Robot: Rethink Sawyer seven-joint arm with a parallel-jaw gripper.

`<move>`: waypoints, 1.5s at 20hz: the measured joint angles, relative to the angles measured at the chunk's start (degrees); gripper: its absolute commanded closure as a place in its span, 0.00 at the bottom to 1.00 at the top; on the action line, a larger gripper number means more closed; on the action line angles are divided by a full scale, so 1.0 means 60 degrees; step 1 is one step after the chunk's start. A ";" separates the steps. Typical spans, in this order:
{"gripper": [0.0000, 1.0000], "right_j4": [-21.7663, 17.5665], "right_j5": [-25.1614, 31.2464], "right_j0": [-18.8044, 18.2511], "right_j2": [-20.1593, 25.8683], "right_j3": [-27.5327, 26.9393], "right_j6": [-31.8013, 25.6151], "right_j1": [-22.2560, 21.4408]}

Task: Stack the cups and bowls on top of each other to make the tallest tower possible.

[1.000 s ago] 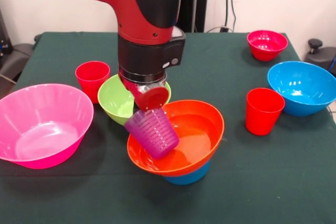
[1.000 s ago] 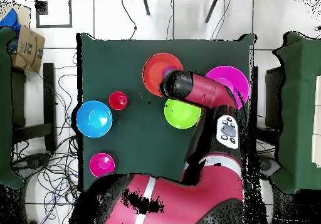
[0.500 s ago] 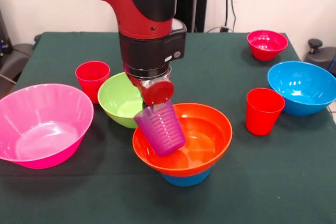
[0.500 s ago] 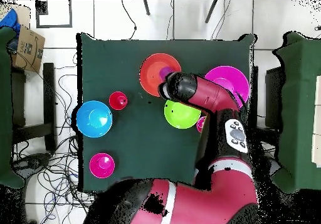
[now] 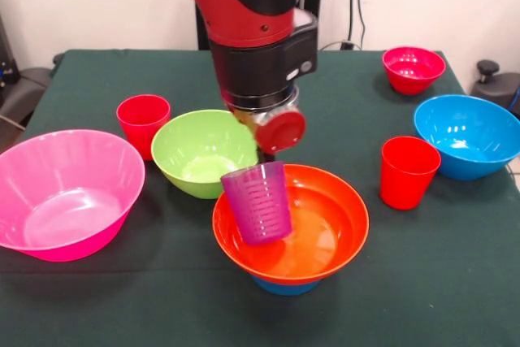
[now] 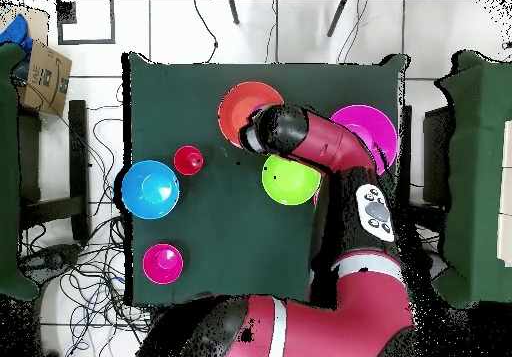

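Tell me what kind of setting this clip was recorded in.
Probably a robotics lab or workroom: a green-clothed table on a tiled floor, loose cables strewn alongside it, and a cardboard box off to one side.

A dark green table (image 6: 200, 243) stands on a white tiled floor (image 6: 180, 28). Many cables (image 6: 95, 173) lie beside it. A cardboard box (image 6: 45, 73) sits in the corner.

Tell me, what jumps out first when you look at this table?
Probably the big red and black arm coming down over the middle of the table, its gripper just above a purple cup. That cup stands in an orange bowl, which sits on a blue piece. Around it lie bright bowls: a large pink bowl, a lime green bowl, and a large blue bowl.
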 measured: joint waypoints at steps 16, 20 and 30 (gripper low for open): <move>1.00 0.0233 0.1318 -0.0002 0.0408 -0.0173 0.0000 -0.0177; 1.00 0.0235 0.1572 -0.0002 0.0418 -0.0359 0.0000 -0.0165; 1.00 0.0201 0.1608 0.0005 0.0389 -0.0718 0.0000 -0.0116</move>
